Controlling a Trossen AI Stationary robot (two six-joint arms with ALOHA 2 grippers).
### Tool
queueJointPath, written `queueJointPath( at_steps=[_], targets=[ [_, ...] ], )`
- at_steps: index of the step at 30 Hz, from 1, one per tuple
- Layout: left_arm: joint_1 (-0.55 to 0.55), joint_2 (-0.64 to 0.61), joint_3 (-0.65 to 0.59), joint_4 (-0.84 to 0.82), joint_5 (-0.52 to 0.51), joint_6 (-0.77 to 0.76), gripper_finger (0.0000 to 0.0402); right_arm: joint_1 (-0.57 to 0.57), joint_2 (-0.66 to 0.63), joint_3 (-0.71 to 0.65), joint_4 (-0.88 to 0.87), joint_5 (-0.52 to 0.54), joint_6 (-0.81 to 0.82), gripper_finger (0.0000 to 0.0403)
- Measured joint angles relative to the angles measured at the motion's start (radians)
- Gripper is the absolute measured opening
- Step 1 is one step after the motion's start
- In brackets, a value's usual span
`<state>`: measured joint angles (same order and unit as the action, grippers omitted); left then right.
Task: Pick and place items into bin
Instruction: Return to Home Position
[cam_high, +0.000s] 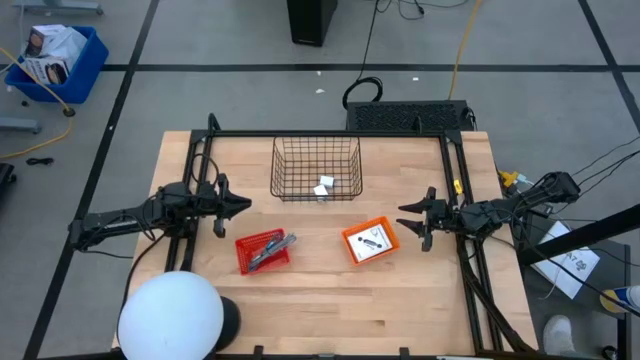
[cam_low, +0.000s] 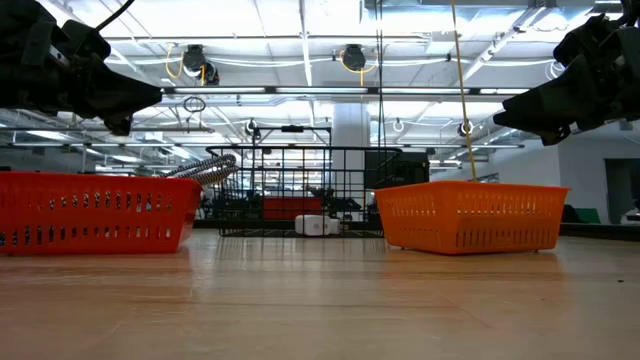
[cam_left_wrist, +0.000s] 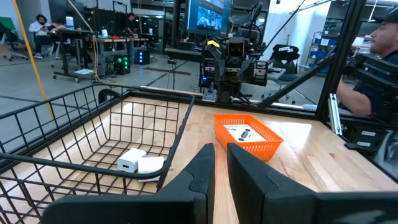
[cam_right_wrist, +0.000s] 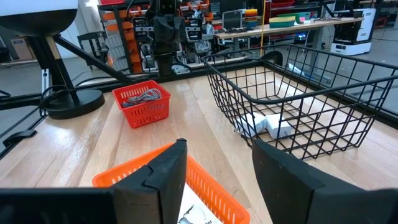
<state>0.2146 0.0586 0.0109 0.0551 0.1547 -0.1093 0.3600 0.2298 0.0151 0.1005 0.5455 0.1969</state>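
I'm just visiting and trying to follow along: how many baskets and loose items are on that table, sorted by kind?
Wire basket: 1
Red tray: 1
Orange tray: 1
White cubes in the wire basket: 2
Grey plier-like tool in the red tray: 1
White card with a black part, in the orange tray: 1 that I can make out
Total: 7

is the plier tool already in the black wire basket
No, the plier-like tool lies in the red tray, while the wire basket holds only two white cubes.

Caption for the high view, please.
Both pincers idle: left, right; white cubes already in wire basket.
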Motion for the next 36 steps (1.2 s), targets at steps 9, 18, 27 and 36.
queueJointPath(
  at_steps=[9,18,27,36],
  targets=[
    [0.0,0.0,0.0,0.0,0.0,0.0,0.0047,0.0,0.0,0.0,0.0,0.0,0.0,0.0175],
    [0.0,0.0,0.0,0.0,0.0,0.0,0.0047,0.0,0.0,0.0,0.0,0.0,0.0,0.0175],
    [0.0,0.0,0.0,0.0,0.0,0.0,0.0047,0.0,0.0,0.0,0.0,0.0,0.0,0.0172],
    [0.0,0.0,0.0,0.0,0.0,0.0,0.0047,0.0,0.0,0.0,0.0,0.0,0.0,0.0177]
  ],
)
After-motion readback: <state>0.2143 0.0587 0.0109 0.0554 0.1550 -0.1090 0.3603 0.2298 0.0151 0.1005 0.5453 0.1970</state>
